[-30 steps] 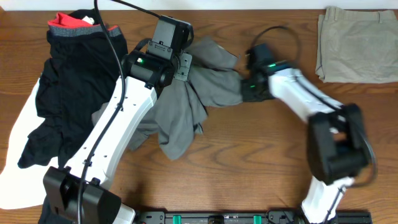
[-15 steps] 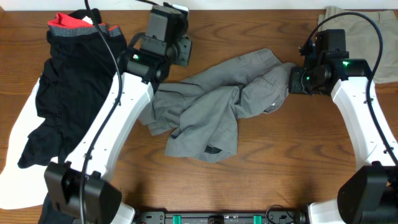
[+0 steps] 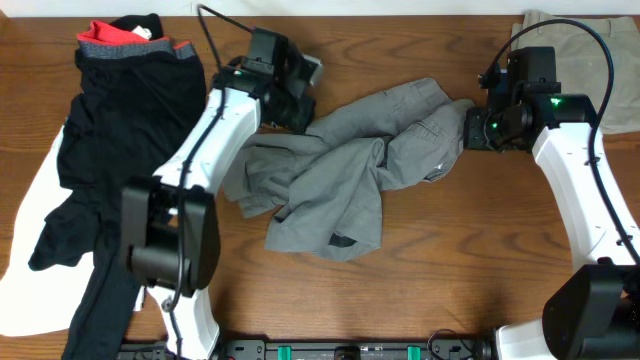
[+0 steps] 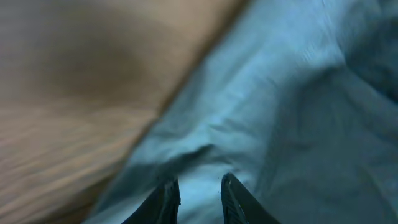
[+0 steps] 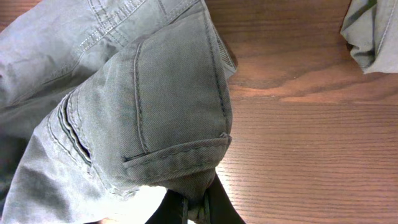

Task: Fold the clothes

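The grey shorts (image 3: 335, 175) lie crumpled and partly spread at mid table. My right gripper (image 3: 470, 128) is shut on their right edge, and in the right wrist view a seamed fold of the shorts (image 5: 155, 93) is pinched between the fingers of the gripper (image 5: 196, 210). My left gripper (image 3: 298, 105) is above the shorts' upper left edge. The left wrist view is blurred. There the gripper (image 4: 199, 196) hangs well above grey fabric (image 4: 280, 124), jaws a narrow gap apart with nothing pinched. Black clothes (image 3: 110, 140) with a red-and-grey band (image 3: 125, 40) lie at far left.
Folded beige shorts (image 3: 570, 70) sit at the back right corner, and their edge (image 5: 373, 31) shows in the right wrist view. A white cloth (image 3: 30, 220) lies under the black pile. Bare wood (image 3: 450, 270) runs along the front of the table.
The right gripper pulled the grey shorts out to the right, spreading them, then held still. The left arm swung and its gripper came down toward the shorts' upper left edge, jaws narrowing.
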Robot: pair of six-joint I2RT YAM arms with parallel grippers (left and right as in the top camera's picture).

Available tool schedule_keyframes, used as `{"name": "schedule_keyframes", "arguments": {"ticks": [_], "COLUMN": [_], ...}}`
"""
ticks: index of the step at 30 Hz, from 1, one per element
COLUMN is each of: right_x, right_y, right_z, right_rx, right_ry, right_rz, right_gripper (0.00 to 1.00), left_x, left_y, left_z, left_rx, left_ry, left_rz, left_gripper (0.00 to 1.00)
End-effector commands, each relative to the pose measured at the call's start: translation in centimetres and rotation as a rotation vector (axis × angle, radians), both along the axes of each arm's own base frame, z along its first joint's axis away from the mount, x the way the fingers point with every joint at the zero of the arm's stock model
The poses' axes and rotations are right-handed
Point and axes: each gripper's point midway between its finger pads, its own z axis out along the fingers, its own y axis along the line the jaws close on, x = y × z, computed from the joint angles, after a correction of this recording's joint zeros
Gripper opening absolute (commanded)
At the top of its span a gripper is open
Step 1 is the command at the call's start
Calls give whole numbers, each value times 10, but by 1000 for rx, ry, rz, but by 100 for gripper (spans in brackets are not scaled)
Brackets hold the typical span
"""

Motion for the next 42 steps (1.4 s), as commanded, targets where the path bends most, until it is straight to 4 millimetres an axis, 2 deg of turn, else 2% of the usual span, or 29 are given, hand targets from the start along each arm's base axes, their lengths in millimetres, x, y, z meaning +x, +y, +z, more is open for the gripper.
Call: {"name": "schedule_keyframes", "arguments": {"ticks": [1, 6, 11, 13, 15, 18, 21, 23, 26, 29, 32, 35, 39, 42], "right_x": [1, 3, 5, 5, 6, 9, 12, 15, 16, 19, 21, 22, 20, 19], "right_y": [6, 6, 6, 6, 6, 6, 6, 6, 5, 5, 5, 5, 5, 5], "right_z": [-1, 0, 1, 1, 2, 3, 4, 5, 6, 7, 9, 9, 8, 7], "right_rx": [14, 15, 22, 22, 22, 22, 23, 23, 23, 23, 26, 27, 27, 27], "right_ry": [-2, -11, -17, -19, -23, -34, -50, -60, -68, -79, -90, -92, -83, -78], "right_rz": [26, 25, 7, 7, 8, 7, 7, 7, 5, 5, 1, -1, -1, -1], "right_gripper": [1, 1, 1, 1, 1, 1, 1, 1, 2, 3, 4, 4, 4, 4], "left_x": [-20, -49, -60, -59, -61, -64, -63, -66, -83, -111, -141, -169, -196, -204], "left_y": [-17, -5, 17, 22, 23, 25, 32, 36, 38, 35, 22, -5, -34, -44], "left_z": [-12, -43, -65, -67, -62, -43, -11, 21, 59, 83, 89, 83, 63, 44], "left_rx": [-53, 14, 137, 166, 167, 164, 182, 177, 154, 157, 158, 131, 143, 162], "left_ry": [52, 198, 279, 292, 302, 301, 242, 188, 147, 149, 199, 260, 291, 299], "left_rz": [-148, -199, -164, -120, -102, -88, -31, 13, 37, 7, -58, -153, -240, -226], "left_gripper": [25, 25, 24, 19, 18, 21, 29, 33, 38, 44, 45, 45, 46, 51]}}
